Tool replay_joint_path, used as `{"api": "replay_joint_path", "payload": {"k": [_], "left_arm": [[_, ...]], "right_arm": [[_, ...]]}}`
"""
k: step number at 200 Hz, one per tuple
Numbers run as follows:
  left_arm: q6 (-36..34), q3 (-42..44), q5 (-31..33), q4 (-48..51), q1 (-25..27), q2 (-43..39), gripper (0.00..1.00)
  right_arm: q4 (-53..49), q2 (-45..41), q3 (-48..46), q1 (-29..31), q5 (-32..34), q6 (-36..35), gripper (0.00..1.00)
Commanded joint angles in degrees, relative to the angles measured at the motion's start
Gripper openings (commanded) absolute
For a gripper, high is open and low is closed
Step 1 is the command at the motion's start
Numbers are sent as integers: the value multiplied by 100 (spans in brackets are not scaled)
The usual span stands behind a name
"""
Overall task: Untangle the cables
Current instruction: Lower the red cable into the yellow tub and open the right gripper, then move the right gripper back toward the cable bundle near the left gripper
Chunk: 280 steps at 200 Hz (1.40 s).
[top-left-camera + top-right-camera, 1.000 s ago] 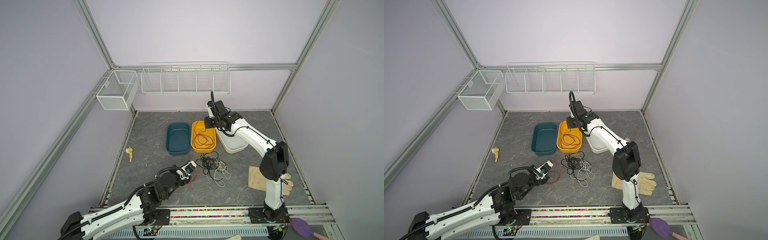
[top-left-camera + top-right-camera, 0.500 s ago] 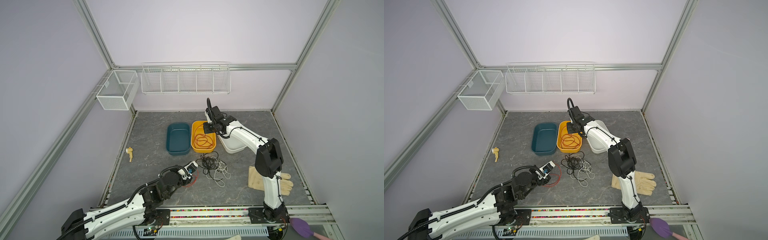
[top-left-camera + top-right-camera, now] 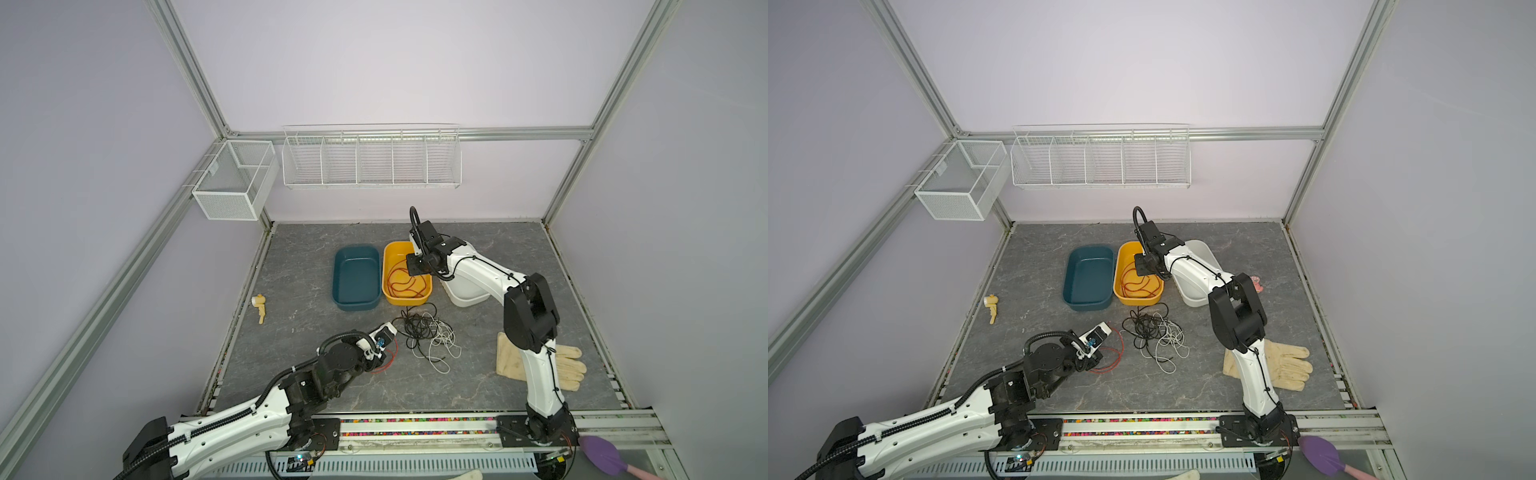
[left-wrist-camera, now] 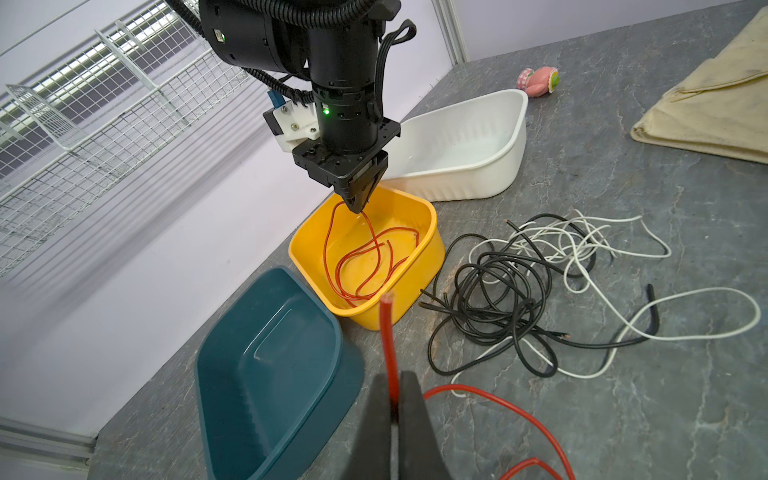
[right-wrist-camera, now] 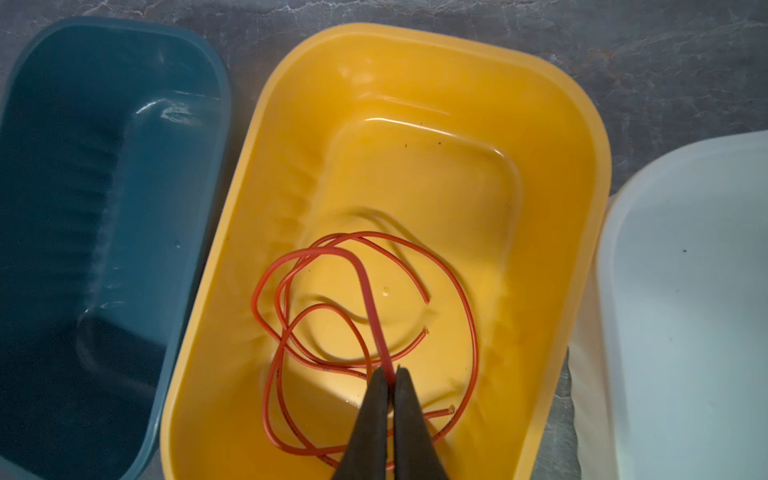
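Partly sorted: right gripper [image 5: 390,371] clamped on a red cable [image 5: 371,307] coiled in the yellow bin [image 5: 598,174], left gripper [image 4: 394,376] pinching a second red strand [image 4: 388,332] beside the black-and-white tangle [image 4: 494,286] — not yet separated on the table [image 4: 644,415].

Walls: pale lilac walls [image 3: 395,62], plain and matte
Frame: grey metal rails [image 3: 187,66] along the wall joints
Floor: dark grey marbled floor [image 3: 503,245]
Back wall: white wire rack [image 3: 372,160], five compartments; hung on the rail
Left side: white mesh basket [image 3: 232,185] hung near the corner
Light: even and soft; shadows faint
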<state>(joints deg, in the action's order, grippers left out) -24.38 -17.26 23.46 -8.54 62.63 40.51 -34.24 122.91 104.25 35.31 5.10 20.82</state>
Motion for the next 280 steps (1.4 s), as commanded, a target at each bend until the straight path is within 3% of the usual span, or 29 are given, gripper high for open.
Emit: {"api": "replay_joint_path", "payload": {"k": [1, 99, 148, 197, 224, 280], "left_arm": [[99, -164, -163, -35, -23, -1, 0], [202, -159, -274, 34, -23, 54, 0], [329, -172, -254, 23, -23, 79, 0], [527, -283, -224, 82, -25, 238, 0], [699, -349, -121, 102, -40, 238, 0], [861, -358, 32, 12, -58, 163, 0]], "right_arm": [[-194, 68, -89, -40, 0, 98, 8], [-445, -235, -185, -33, 83, 52, 26], [-382, -940, -556, -33, -202, 58, 36], [712, -2537, -2227, -12, -1187, 32, 59], [1242, -3378, -3209, 153, -1699, 51, 65], [2438, -4394, -4913, 949, -2203, 298, 68]]}}
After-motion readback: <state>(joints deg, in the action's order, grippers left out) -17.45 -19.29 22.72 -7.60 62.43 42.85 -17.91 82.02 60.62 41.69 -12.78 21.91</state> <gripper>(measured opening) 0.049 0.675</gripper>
